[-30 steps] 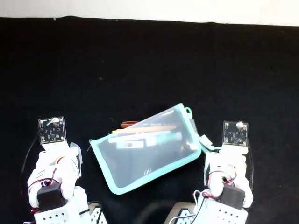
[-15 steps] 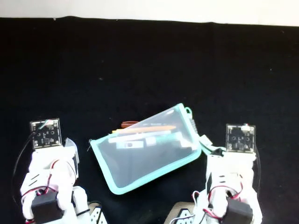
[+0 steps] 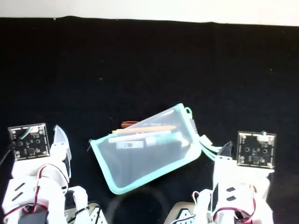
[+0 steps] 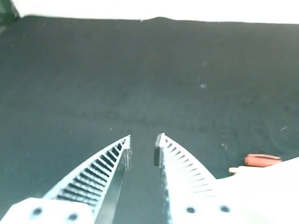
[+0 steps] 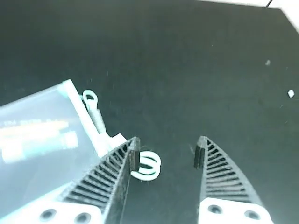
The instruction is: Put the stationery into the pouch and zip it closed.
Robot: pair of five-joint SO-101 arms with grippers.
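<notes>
The clear pouch (image 3: 147, 149) with mint-green trim lies tilted in the middle of the black table, holding an orange pencil (image 3: 149, 128) and pale stationery. A red-brown pen (image 3: 129, 124) pokes out along its far edge. My left gripper (image 3: 61, 140) sits off the pouch's left end, its fingertips a narrow gap apart with nothing between them (image 4: 142, 150); the red pen (image 4: 262, 159) and the pouch (image 4: 266, 186) lie off to its side. My right gripper (image 5: 167, 151) is open wide beside the pouch's zipper end (image 5: 96, 119), with the mint pull loop (image 5: 148, 165) at one fingertip, not gripped.
The black table cloth (image 3: 149, 65) stretches far beyond the pouch to a white strip (image 3: 149, 9) along the back. Both arm bases stand at the near edge, one on each side of the pouch.
Both arms have drawn back toward the near edge and outward, away from the pouch. The pouch and its contents have stayed put.
</notes>
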